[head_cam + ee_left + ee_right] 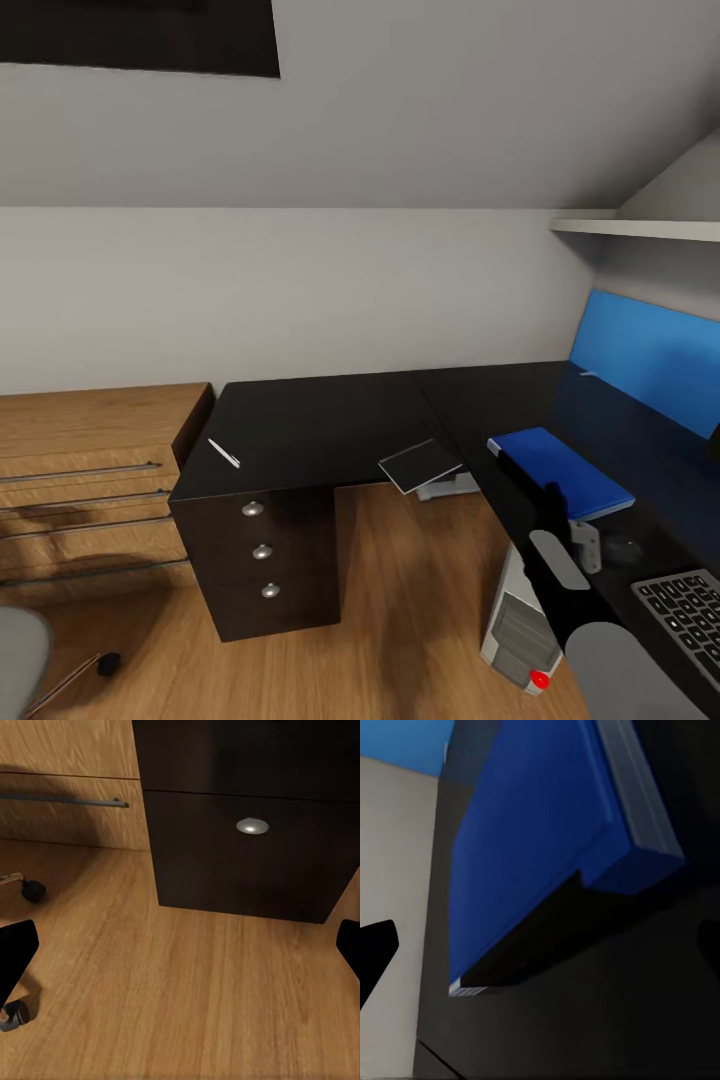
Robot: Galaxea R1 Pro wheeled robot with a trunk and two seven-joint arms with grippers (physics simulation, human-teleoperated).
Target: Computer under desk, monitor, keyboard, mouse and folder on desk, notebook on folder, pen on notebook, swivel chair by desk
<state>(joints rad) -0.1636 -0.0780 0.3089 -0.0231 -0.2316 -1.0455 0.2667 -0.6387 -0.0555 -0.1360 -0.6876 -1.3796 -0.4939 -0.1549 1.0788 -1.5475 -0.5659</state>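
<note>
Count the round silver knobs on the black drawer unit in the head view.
3 knobs, stacked in a column on the drawer unit under the desk's left end: top, middle, bottom. None seems hidden.

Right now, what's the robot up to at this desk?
It is tidying a bedroom workspace. The blue folder lies on the black desk, with the right gripper open just above it. The notebook overhangs the desk's inner edge and the pen lies near the drawers, both unstacked. The keyboard is on the desk; the computer stands under it.
</note>
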